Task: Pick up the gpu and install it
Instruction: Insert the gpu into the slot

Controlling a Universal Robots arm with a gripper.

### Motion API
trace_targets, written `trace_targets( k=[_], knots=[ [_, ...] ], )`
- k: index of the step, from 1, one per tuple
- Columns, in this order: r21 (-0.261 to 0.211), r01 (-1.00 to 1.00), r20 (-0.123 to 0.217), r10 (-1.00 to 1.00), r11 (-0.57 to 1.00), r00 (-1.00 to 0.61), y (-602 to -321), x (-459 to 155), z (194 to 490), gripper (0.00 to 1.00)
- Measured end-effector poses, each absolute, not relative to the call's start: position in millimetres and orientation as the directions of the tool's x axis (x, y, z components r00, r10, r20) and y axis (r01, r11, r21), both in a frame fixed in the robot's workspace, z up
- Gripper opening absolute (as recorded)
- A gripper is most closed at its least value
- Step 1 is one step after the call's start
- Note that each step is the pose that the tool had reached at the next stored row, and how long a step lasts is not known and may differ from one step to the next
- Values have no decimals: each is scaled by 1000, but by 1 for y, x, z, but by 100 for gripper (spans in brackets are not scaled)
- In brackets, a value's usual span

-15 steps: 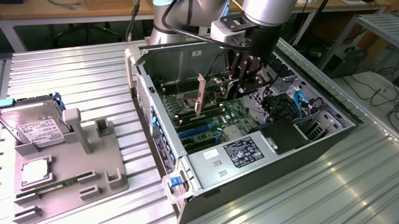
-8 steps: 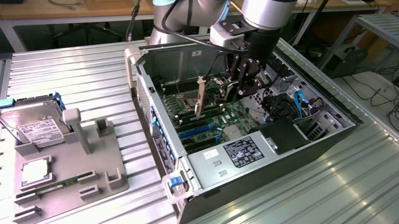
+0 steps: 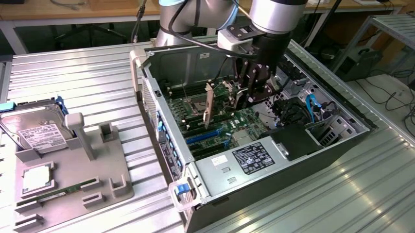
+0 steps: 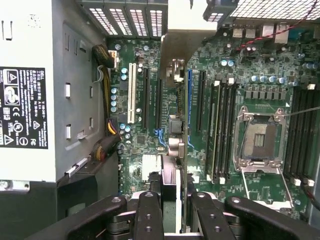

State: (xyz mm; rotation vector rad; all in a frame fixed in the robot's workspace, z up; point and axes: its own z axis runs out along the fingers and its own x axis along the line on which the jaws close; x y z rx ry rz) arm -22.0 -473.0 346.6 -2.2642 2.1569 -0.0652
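Observation:
My gripper (image 3: 250, 98) is shut on the gpu (image 3: 209, 104), a thin dark-green card held on edge with its pale metal bracket strip toward the case's rear wall. It hangs inside the open computer case (image 3: 150, 92), just above the motherboard (image 3: 224, 128). In the wrist view the gpu (image 4: 175, 132) appears edge-on, running from between my fingers (image 4: 149, 215) up to its bracket. It lines up over the expansion slots, between a black slot (image 4: 158, 100) and a blue slot (image 4: 189, 97). Whether its lower edge touches a slot I cannot tell.
A silver power supply box (image 3: 253, 158) with a label sits at the case's near end. Memory slots and the CPU socket (image 4: 260, 137) lie beside the card. Blue cables (image 3: 311, 107) hang on the exterior view's right. A grey fixture (image 3: 97, 165) holds a hard drive (image 3: 36, 128).

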Motion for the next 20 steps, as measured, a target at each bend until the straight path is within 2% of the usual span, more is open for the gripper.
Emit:
trace_targets(
  k=[2, 7, 20],
  knots=[
    [-36, -998, 22, -999, -48, 47, -473, -22, 344, 27],
    [9, -999, 19, -999, -46, 46, -473, -23, 342, 27],
    [39, -999, 18, -1000, -10, 11, -460, -25, 321, 27]
  ],
)
